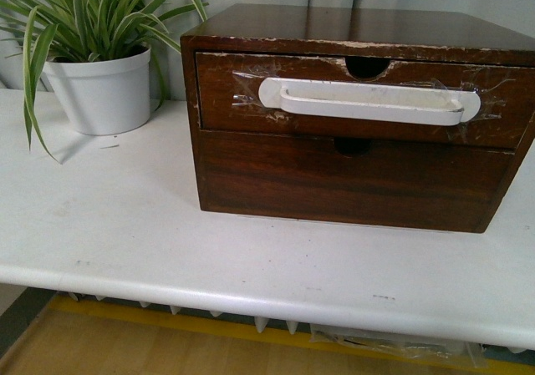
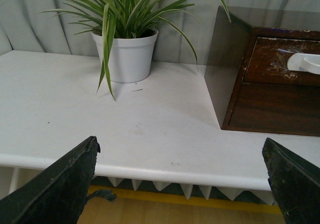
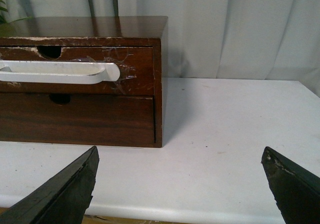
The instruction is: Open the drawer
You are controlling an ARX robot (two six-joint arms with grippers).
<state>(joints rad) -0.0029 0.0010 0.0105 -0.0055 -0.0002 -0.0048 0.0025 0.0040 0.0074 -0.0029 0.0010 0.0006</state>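
Observation:
The drawer [image 1: 234, 108] is the top one in a dark brown wooden chest [image 1: 351, 28] on the white table. It is shut, with a long white bar handle [image 1: 368, 101] taped on and a half-round notch [image 1: 368, 64] in its chipped top edge. It also shows in the left wrist view [image 2: 272, 59] and the right wrist view [image 3: 135, 64]. Below it is a plain drawer front [image 1: 334, 179] with no handle. My left gripper [image 2: 180, 151] is open and empty at the table's front edge, left of the chest. My right gripper [image 3: 180, 156] is open and empty, right of the chest. Neither arm shows in the front view.
A potted plant in a white pot [image 1: 100, 91] stands at the back left of the white table [image 1: 167, 241], beside the chest. A grey curtain hangs behind. The table's front edge [image 2: 165, 171] lies just ahead of my left gripper.

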